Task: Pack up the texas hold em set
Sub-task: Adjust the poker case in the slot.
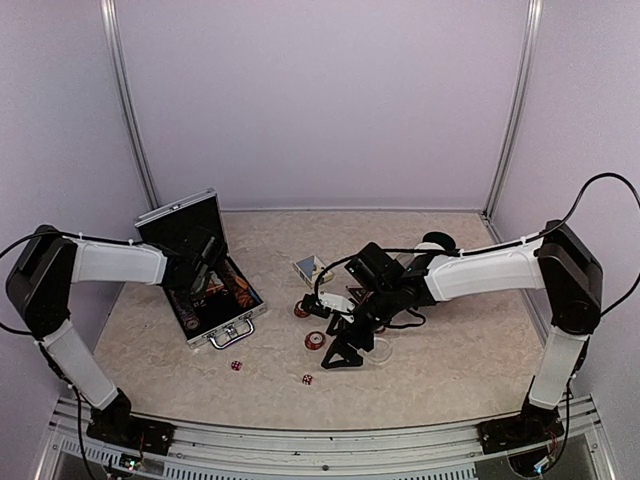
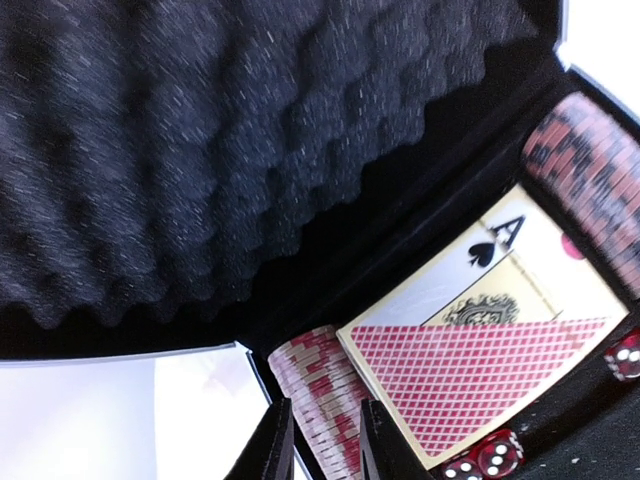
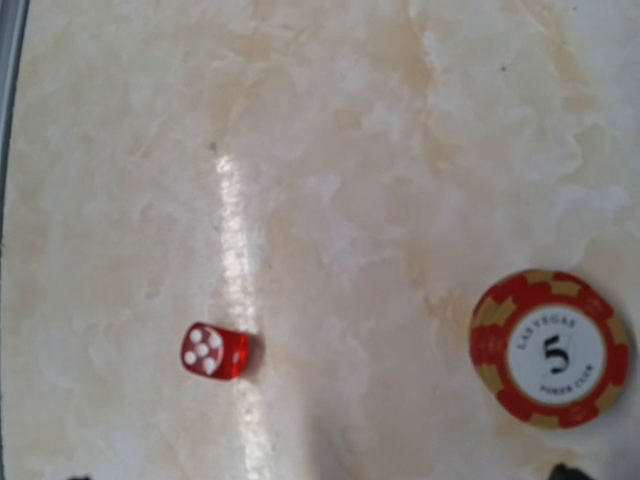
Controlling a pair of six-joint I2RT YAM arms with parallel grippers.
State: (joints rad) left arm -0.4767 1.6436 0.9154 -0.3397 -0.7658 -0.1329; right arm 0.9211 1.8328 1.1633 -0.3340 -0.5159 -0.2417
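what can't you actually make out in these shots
- Left wrist view: whether the left gripper clamps the chip row or only straddles it; the bottom edge cuts off all but the fingertips.
- Top view: the round object behind the right arm, mostly covered by it.
- Top view: pips on the two loose dice, too small.

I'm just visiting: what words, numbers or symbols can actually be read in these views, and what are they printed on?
"LAS VEGAS", "5", "POKER CLUB": on the red poker chip.
"A" with a black spade: on the card box.
Five white pips: on the red die.
The emblem below the "A": too blurred to read.
Top view: everything is too small to read.
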